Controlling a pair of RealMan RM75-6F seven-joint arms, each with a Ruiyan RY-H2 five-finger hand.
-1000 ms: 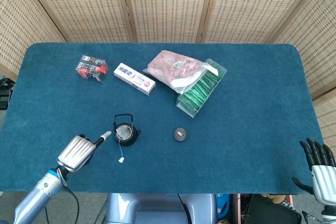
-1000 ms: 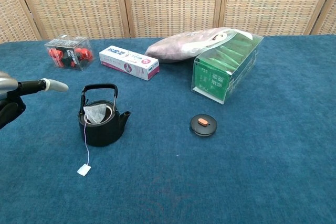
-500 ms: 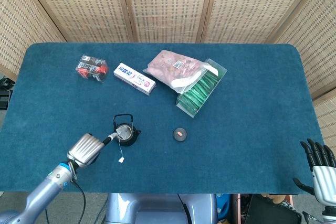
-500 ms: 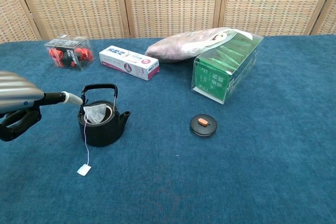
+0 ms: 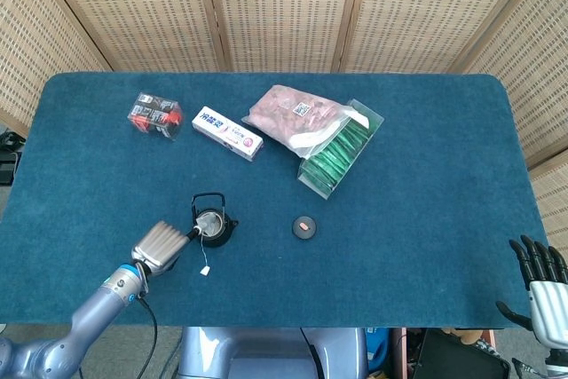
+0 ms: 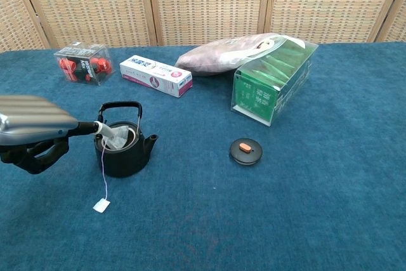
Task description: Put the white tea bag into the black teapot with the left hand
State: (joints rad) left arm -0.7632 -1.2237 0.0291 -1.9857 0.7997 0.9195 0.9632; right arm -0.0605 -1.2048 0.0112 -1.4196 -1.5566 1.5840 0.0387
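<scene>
Sitting crumpled inside black teapot (image 6: 123,150): white tea bag (image 6: 118,136), string dangling outside.

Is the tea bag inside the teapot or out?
Inside: the white tea bag sits in the open black teapot; only its string and tag trail outside.

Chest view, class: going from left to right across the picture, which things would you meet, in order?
Left hand → black teapot with the white tea bag in it → toothpaste box → teapot lid → green box.
</scene>
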